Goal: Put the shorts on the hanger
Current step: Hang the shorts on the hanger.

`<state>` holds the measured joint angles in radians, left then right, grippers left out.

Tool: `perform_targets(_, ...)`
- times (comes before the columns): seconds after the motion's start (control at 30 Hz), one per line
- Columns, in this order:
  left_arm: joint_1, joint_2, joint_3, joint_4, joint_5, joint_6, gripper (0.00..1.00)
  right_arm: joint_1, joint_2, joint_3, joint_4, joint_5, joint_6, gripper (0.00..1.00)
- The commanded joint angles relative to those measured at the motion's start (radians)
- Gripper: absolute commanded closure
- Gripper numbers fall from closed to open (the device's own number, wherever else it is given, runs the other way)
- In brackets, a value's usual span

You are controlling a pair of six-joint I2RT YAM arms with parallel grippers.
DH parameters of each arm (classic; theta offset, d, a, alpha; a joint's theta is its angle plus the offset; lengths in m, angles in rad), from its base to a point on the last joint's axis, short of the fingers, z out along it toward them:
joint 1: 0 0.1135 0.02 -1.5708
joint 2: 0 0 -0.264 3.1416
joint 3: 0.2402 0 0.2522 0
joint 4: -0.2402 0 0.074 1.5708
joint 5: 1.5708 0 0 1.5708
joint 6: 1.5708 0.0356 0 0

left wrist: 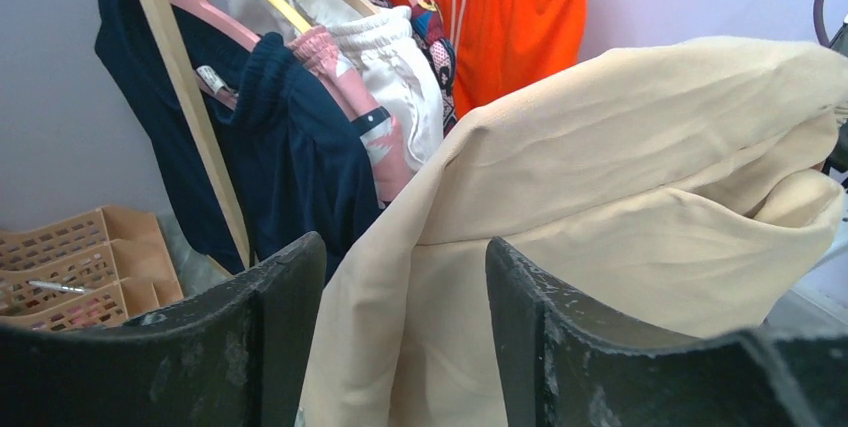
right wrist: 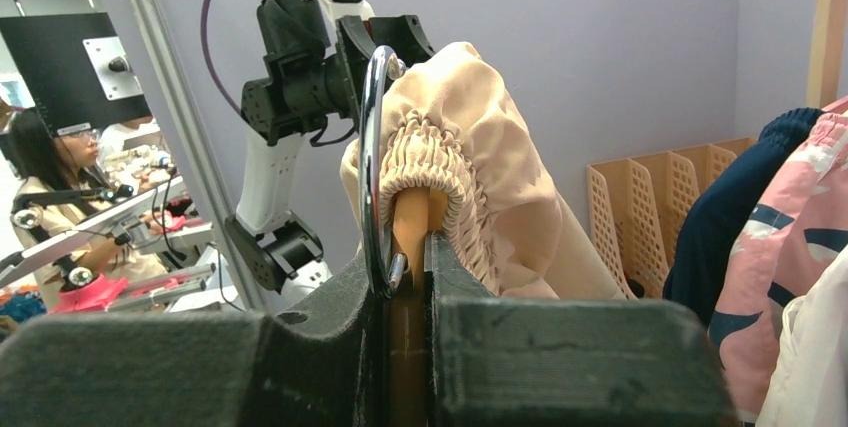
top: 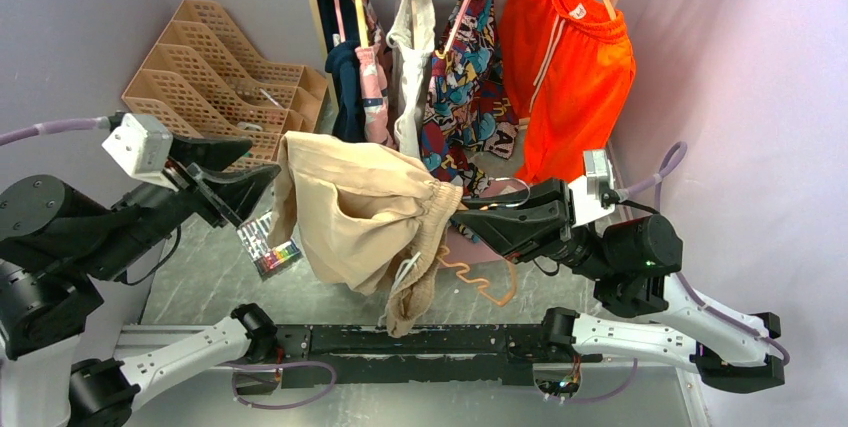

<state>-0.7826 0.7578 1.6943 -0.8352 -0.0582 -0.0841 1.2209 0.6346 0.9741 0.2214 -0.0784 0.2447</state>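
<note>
the shorts (top: pixel 350 207) hang in the air above the bench (top: pixel 190 277), slung between the two arms. one leg and the white drawstring (top: pixel 405 269) droop towards the near edge.

the right gripper (right wrist: pixel 415 252) has its jaws pressed together on the neck of the hanger (right wrist: pixel 410 217), just beside the foot of the metal hook (right wrist: pixel 370 127). the gathered waistband is bunched around that neck, right above the jaw tips. in the overhead view the wavy lower bar (top: pixel 480 280) of the hanger pokes out below the cloth on the right arm's side.

the left gripper (left wrist: pixel 405 252) sits at the opposite edge of the shorts with its jaws spread, and the beige cloth is just beyond the fingertips, not between them. whether either finger presses on the cloth i cannot tell.

behind, a rail carries hung clothes: a dark blue garment (left wrist: pixel 260 147), a cream-white one (top: pixel 410 57), a patterned piece (top: pixel 470 77) and bright orange shorts (top: pixel 565 57). a tan slotted rack (top: pixel 215 57) stands at the back left.
</note>
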Motion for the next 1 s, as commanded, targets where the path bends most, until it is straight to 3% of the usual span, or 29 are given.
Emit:
perform_targets(0.0,-0.001,0.009,-0.026,0.022,0.048,0.046,0.40,-0.003,-0.026,0.018,0.070,-0.014,0.014,1.00)
perform_targets(0.4,-0.001,0.010,-0.073,0.049,0.040,0.077,0.50,-0.003,-0.025,0.023,0.058,-0.064,0.043,1.00)
perform_targets(0.5,0.000,0.012,-0.073,0.053,0.054,0.083,0.65,-0.004,-0.030,0.023,0.055,-0.065,0.045,1.00)
perform_targets(0.57,-0.001,0.015,-0.059,0.050,0.058,0.084,0.82,-0.004,-0.033,0.023,0.050,-0.062,0.043,1.00)
perform_targets(0.63,-0.001,0.014,-0.037,0.050,0.057,0.079,0.92,-0.004,-0.036,0.023,0.028,-0.051,0.035,1.00)
perform_targets(0.97,-0.001,0.016,0.111,0.149,0.103,-0.002,0.93,-0.004,-0.007,0.095,-0.097,-0.077,0.011,1.00)
